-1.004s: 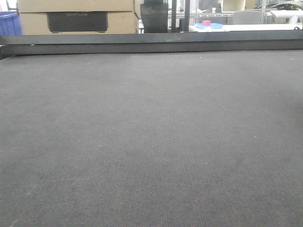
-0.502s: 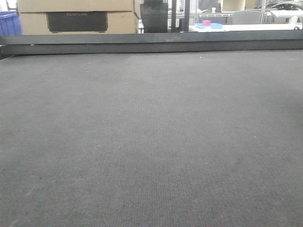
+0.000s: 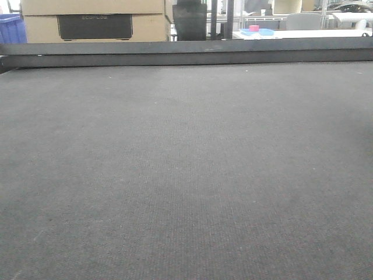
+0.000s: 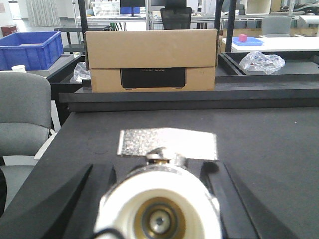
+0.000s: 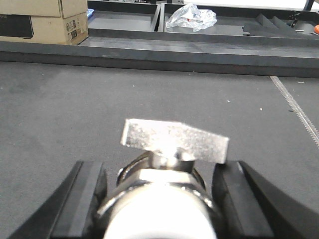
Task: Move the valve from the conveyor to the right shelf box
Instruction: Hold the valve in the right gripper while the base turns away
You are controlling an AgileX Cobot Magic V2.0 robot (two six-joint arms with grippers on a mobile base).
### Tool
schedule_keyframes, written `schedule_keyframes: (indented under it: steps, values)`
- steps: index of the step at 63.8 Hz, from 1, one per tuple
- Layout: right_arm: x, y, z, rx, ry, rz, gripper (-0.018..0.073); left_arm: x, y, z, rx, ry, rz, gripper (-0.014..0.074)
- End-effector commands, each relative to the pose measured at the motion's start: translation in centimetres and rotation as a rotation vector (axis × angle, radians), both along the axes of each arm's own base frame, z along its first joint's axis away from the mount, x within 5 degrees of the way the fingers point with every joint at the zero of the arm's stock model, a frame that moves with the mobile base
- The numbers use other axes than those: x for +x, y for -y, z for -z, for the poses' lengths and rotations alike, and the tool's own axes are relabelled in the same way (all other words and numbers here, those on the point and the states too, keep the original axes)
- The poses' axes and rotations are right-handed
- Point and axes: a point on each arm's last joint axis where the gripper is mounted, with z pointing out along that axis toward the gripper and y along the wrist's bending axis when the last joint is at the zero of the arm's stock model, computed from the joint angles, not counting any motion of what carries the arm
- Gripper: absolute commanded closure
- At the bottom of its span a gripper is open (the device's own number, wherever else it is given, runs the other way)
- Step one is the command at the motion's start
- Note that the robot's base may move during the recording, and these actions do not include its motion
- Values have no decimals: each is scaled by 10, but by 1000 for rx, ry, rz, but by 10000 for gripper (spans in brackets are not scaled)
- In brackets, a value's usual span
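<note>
The conveyor (image 3: 186, 175) is a wide dark grey woven belt with a black raised rim (image 3: 186, 55) at the far side. No valve or arm shows in the front view. In the left wrist view my left gripper (image 4: 158, 167) is shut on a valve (image 4: 158, 204), silvery with a flat handle and a white cap facing the camera, over the belt (image 4: 269, 144). In the right wrist view my right gripper (image 5: 159, 164) is shut on a second valve (image 5: 159, 199) of the same kind, over the belt (image 5: 60, 109).
A cardboard box (image 4: 149, 59) stands beyond the belt's far rim, with a blue crate (image 4: 30, 47) and a grey chair (image 4: 22, 114) to the left. Dark trays with a crumpled plastic bag (image 5: 192, 17) lie behind the rim. A belt seam (image 5: 294, 107) runs on the right.
</note>
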Motion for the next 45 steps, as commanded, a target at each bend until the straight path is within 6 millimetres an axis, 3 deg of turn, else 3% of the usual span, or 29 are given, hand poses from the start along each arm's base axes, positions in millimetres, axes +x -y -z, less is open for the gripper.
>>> schedule_keyframes:
  steps: [1, 45]
  values:
    - [-3, 1, -12, -3, 95, 11, 713, -3, 1, -7, -11, 68, 7, 708]
    - [-2, 1, -12, -3, 93, 11, 713, -3, 0, -7, -11, 70, 3, 708]
